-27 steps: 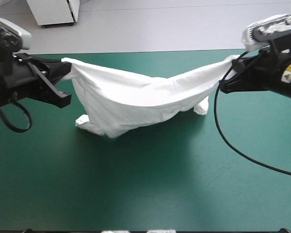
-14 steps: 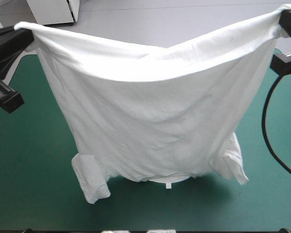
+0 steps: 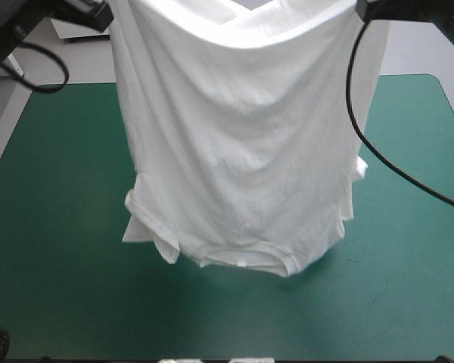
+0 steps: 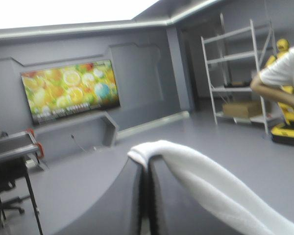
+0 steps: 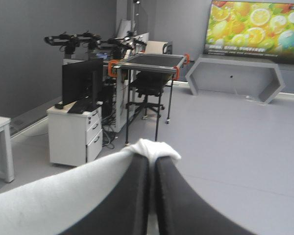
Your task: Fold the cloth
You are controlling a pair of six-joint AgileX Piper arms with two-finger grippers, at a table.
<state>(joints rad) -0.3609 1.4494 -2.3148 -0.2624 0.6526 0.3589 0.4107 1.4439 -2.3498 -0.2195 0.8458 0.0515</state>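
Two pinches at the hem of the T-shirt [image 3: 242, 151]: left gripper [image 4: 146, 164] and right gripper [image 5: 152, 159], jaws each clamped together on a white tuft. Held high, hanging spread between them over the teal-green table [image 3: 53, 242], collar lowest, sleeves drooping beside it.

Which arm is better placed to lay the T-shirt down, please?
Neither, probably: left jaws and right jaws each hold a top corner of the hanging T-shirt, about level, so both should lower together.
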